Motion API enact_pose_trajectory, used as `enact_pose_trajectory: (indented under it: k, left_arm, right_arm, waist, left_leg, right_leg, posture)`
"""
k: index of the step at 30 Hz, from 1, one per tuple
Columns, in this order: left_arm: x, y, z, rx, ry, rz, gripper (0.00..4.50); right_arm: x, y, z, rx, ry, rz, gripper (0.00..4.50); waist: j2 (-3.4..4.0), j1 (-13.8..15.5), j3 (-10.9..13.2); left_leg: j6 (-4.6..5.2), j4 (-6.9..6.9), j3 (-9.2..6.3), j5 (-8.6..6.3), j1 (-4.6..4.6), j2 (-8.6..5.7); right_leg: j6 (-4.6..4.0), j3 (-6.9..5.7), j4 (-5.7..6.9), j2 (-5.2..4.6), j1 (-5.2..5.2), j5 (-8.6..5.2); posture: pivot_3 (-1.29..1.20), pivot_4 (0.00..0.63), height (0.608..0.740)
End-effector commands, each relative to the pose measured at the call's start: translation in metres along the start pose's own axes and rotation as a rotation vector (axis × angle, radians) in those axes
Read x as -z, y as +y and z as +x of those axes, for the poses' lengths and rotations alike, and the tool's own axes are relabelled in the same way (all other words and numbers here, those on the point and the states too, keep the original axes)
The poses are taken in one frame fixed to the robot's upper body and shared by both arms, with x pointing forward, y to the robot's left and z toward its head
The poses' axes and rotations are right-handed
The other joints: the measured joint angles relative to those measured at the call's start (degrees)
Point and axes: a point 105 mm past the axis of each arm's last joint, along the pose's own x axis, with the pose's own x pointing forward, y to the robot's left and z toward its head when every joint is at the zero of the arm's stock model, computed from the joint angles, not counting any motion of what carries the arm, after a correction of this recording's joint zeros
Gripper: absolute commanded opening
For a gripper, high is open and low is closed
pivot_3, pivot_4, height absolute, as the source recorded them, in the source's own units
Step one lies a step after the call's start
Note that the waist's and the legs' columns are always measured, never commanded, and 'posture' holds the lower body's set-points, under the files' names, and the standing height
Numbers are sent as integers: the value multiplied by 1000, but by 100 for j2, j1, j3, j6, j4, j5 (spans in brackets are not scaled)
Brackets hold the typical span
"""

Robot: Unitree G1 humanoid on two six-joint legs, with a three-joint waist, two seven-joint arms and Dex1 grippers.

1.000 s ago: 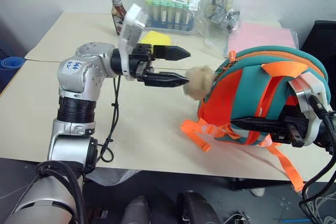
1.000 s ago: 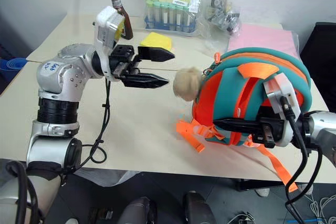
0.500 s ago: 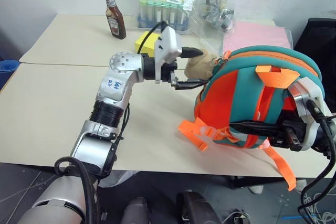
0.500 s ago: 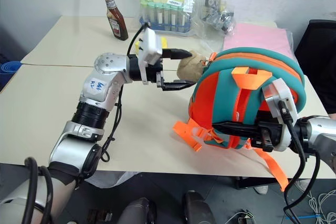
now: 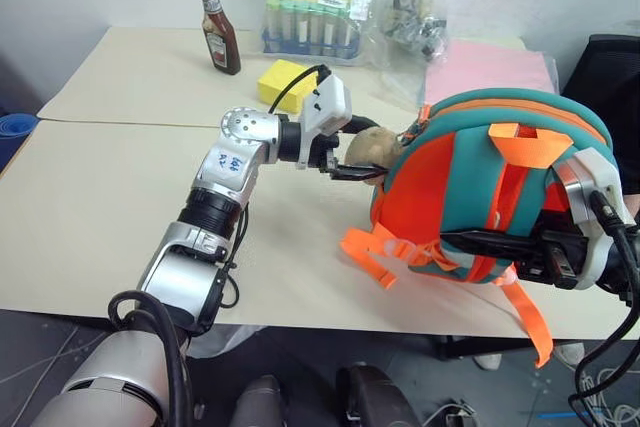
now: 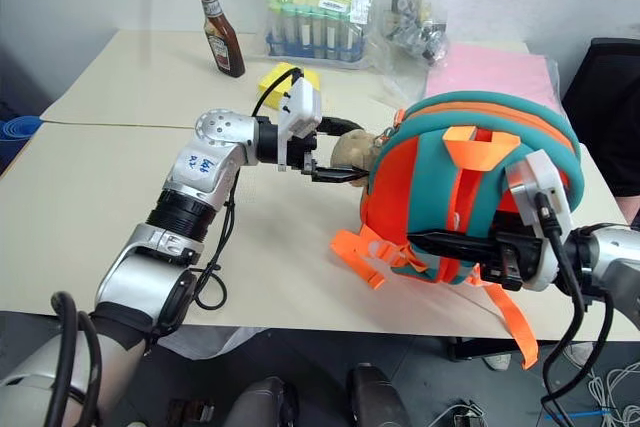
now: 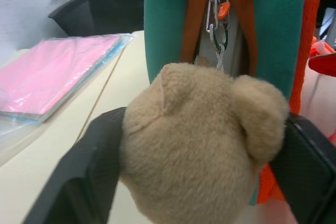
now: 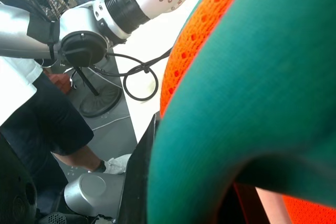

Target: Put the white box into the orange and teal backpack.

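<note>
Matte beige table (image 5: 110, 197) — rounded orange and teal backpack (image 5: 470, 177) (fuzzy plush charm (image 7: 199, 145)).

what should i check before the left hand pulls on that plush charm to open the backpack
1. Left hand around the plush charm, one finger on each side: ok.
2. Charm linked to the zipper by its metal clip: ok.
3. Right hand shut on the backpack, holding it upright on the table: ok.
4. Backpack opening wide enough for the box: cannot tell; the wrist view shows a narrow gap behind the clip.
5. White box located and within reach: cannot tell.
6. Yellow block and sauce bottle stand clear of the left arm: ok.
</note>
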Motion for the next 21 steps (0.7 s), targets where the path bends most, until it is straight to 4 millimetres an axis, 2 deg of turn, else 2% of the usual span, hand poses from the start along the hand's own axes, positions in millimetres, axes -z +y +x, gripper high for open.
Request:
enact_pose_trajectory:
  k: [1,2,5,9,11,13,17,19,21]
  left_arm:
    - [-12,-2,-3,44,-10,29,2665]
    - [-13,0,-6,39,-5,36,2509]
    - [-17,9,-19,8,21,87,1655]
    - [-35,33,-43,-87,58,151,727]
    - [-38,41,-53,-112,98,183,481]
    - [-33,43,-62,-105,160,227,481]
    - [1,34,-73,-28,336,334,481]
    - [30,18,-65,57,422,413,481]
    - [66,-10,-45,182,486,513,481]
  right_arm:
    - [-9,4,-5,13,-29,-59,0]
    - [-8,3,-7,22,-30,-59,0]
    - [-5,-1,-12,61,-26,-63,0]
    - [-3,-3,-22,107,-30,-62,0]
    - [-1,-4,-25,122,-30,-58,0]
    - [2,-5,-27,135,-30,-52,0]
    - [6,-9,-29,158,-35,-45,0]
    - [7,-11,-29,168,-39,-46,0]
    - [6,-15,-27,174,-50,-55,0]
  waist:
    - [0,0,0]
    - [0,1,0]
    - [0,2,0]
    - [-2,-9,1]
    - [-2,-9,1]
    - [-2,-8,1]
    - [-1,-24,1]
    - [-1,-23,1]
    - [1,-11,0]
  left_leg:
    - [0,0,0,0,0,0]
    - [0,0,0,0,0,0]
    - [0,0,0,0,0,0]
    - [0,0,1,0,-1,0]
    - [0,-1,2,0,-1,-1]
    - [0,-3,4,0,0,-2]
    - [-1,-3,8,0,7,0]
    - [-1,-3,11,1,9,3]
    - [-1,-3,11,1,10,2]
  right_leg:
    - [0,0,0,0,0,0]
    - [0,0,0,0,0,0]
    - [0,0,1,0,0,0]
    - [0,1,0,1,-1,0]
    - [0,1,0,1,-2,0]
    - [0,3,-2,2,-2,0]
    - [0,6,2,2,-1,0]
    - [0,8,4,3,-2,0]
    - [0,8,4,1,-1,0]
  posture:
    - [0,150,740]
    - [0,150,740]
    - [0,150,740]
    - [0,150,740]
    - [0,150,740]
    - [0,150,740]
    - [0,150,740]
    - [0,150,740]
    - [0,150,740]
